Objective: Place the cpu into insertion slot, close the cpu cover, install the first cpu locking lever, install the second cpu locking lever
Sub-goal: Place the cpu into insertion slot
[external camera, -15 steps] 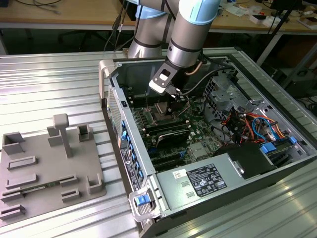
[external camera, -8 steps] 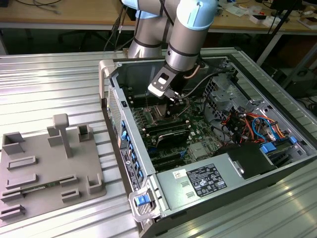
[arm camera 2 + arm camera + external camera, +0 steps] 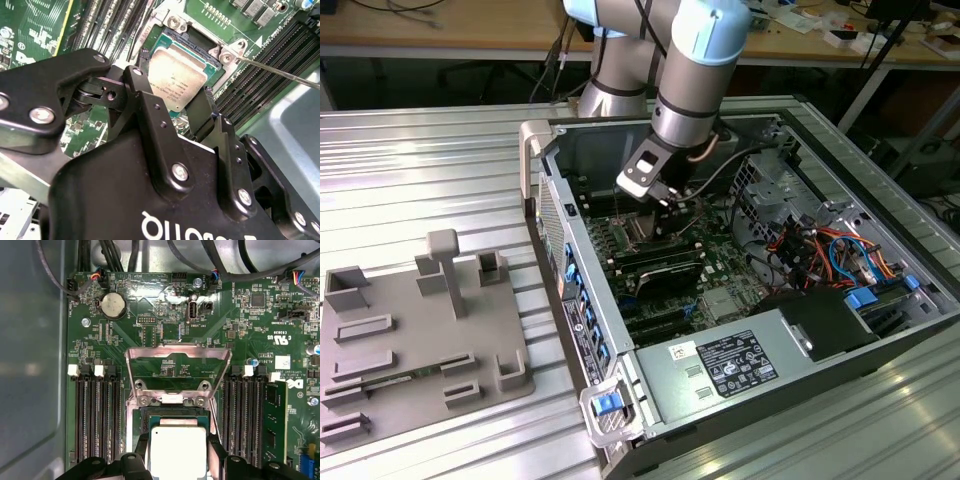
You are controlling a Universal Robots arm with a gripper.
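The cpu (image 3: 175, 82) (image 3: 178, 450), silver-topped with a green edge, sits low over the dark insertion slot (image 3: 192, 42) (image 3: 172, 416) on the green motherboard. My gripper (image 3: 175, 80) (image 3: 178, 450) (image 3: 665, 195) reaches down into the open computer case, and its black fingers (image 3: 205, 107) press against two opposite sides of the chip. I cannot tell whether the chip rests fully in the socket. The cpu cover (image 3: 150, 352), a thin silver frame, stands swung open beyond the socket. A thin metal lever rod (image 3: 280, 72) juts out from one socket corner.
Long black memory slots (image 3: 92, 415) (image 3: 242, 415) flank the socket on both sides. Cables (image 3: 820, 245) and a grey white-labelled box (image 3: 730, 365) fill the case toward the exterior view's right. A grey fixture plate (image 3: 410, 340) lies on the table at the exterior view's left.
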